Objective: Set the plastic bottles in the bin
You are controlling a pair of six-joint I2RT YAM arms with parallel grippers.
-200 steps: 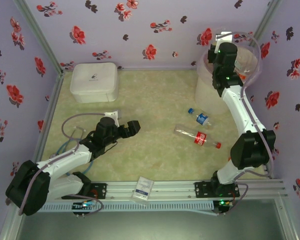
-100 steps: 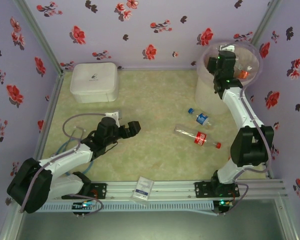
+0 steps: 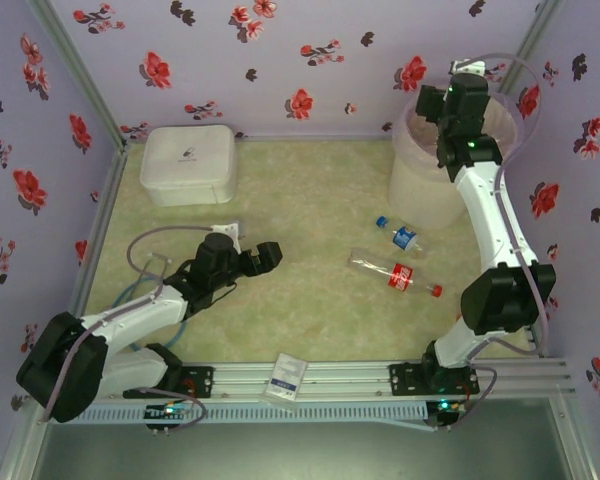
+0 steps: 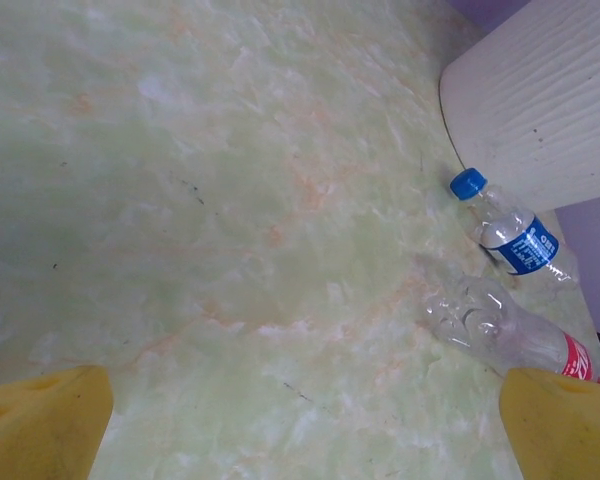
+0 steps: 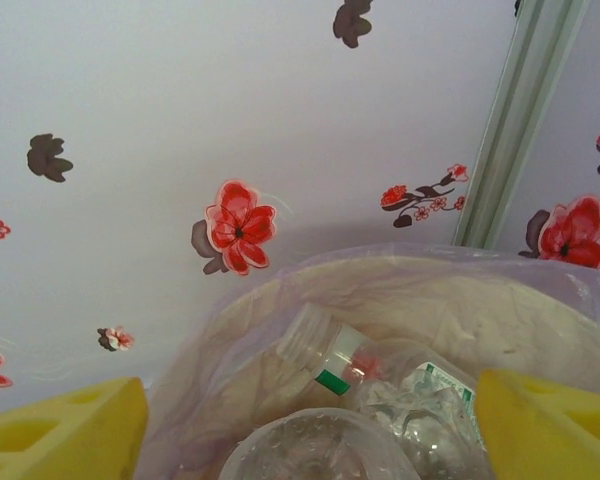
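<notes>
The blue-capped bottle [image 3: 406, 239] and the red-labelled bottle [image 3: 394, 273] lie on their sides on the table [image 3: 310, 195], at about 3 o'clock from its middle. The blue-capped one sits at 1 o'clock of the other and near the bin [image 3: 420, 185], at its 6 o'clock. Both look empty, so they are probably light, thin-walled, slick, and apt to roll or buckle under a squeeze. A hold across the labelled mid-body seems soundest.

There are two bottles on the table and at least three binned bottles [image 5: 325, 358], some crumpled, with the full number hidden. There is one bin, at the table's 1 o'clock corner.

The right gripper [image 5: 310, 440] hangs over the bin, jaws spread and holding nothing. The left gripper [image 4: 300, 430], at 9 o'clock from the table's middle, is spread wide and empty too.
</notes>
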